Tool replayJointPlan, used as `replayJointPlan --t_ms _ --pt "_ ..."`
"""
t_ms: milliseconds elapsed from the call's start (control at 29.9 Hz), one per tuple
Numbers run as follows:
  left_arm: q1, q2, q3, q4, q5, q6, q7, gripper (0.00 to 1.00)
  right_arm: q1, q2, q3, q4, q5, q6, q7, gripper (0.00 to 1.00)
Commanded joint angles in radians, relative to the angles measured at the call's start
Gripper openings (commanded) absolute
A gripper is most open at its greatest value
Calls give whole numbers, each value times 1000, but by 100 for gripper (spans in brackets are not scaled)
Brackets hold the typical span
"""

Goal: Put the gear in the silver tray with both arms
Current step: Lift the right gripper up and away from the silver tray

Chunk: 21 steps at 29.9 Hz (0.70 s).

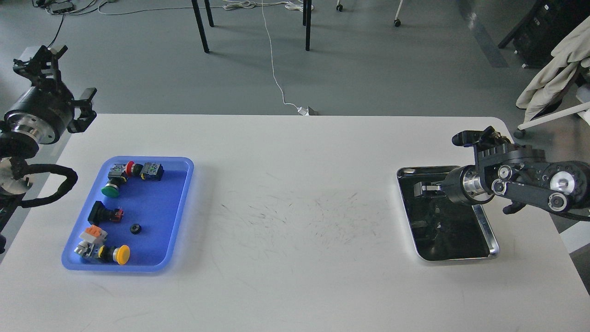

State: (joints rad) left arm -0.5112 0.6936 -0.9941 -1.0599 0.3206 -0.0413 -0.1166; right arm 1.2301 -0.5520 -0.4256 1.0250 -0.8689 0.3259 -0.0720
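Gear [135, 228] in blue tray [182, 193] among 5 pushbuttons | silver tray [493, 237] — right gripper [426, 188] above, grip unclear | left gripper [44, 57] unclear

Both arms [530, 182] are black, with silver wrist rings, round silver joint screws, seemingly sleeved black cables [46, 184].

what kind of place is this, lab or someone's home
Most likely a robotics lab or test room, not a home: a plain white table on a grey floor, a blue tray of industrial push-button switches, and power cables trailing across the floor.
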Motion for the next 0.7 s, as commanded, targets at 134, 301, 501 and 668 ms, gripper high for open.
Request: replayJointPlan --t_ms 134,301,501,668 --pt "0 1 0 0 -2 0 0 98 75 -95 109 101 1 84 -5 96" --pt "0 1 0 1 0 1 0 98 104 -152 270 179 14 85 -2 96" --pt "-3 0 3 8 0 1 2 98 88 -190 571 122 230 87 3 96" --pt "-35 -2 11 11 0 3 9 98 68 -235 692 69 665 87 6 96"
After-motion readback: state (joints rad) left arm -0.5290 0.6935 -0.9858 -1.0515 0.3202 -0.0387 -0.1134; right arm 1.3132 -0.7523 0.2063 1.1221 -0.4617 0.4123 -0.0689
